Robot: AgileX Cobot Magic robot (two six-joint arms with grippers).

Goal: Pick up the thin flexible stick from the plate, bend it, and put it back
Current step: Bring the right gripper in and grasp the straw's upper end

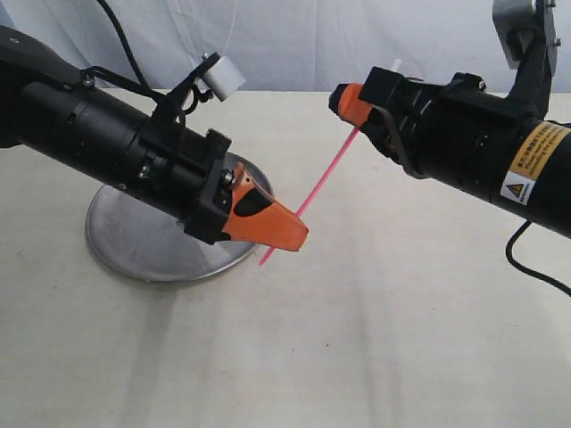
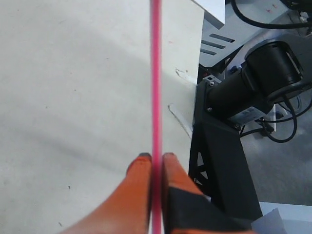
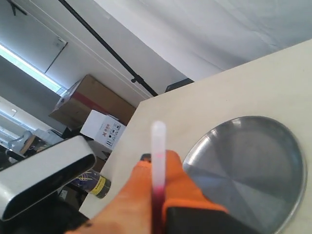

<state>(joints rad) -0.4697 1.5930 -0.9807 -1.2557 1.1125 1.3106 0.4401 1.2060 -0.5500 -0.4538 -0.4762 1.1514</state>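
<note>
Since the stick (image 1: 326,174) hangs in the air between both grippers, we judge the pick-up done; the bend and the return to the plate (image 1: 134,245) are left. We have the left gripper (image 1: 287,234) clamped on the stick near its lower end and the right gripper (image 1: 352,105) clamped near its upper end. In each wrist view the orange fingers (image 2: 139,173) press on it from both sides. In the exterior view the stick sits off the plate's rim toward 3 o'clock, above the table (image 1: 401,321), slanting from 7 o'clock up to 1 o'clock. It looks straight, with no bow we can see, so bending has not begun, as far as we can tell. It is very thin and bright pink, with a whitish tip poking past the right gripper.
</note>
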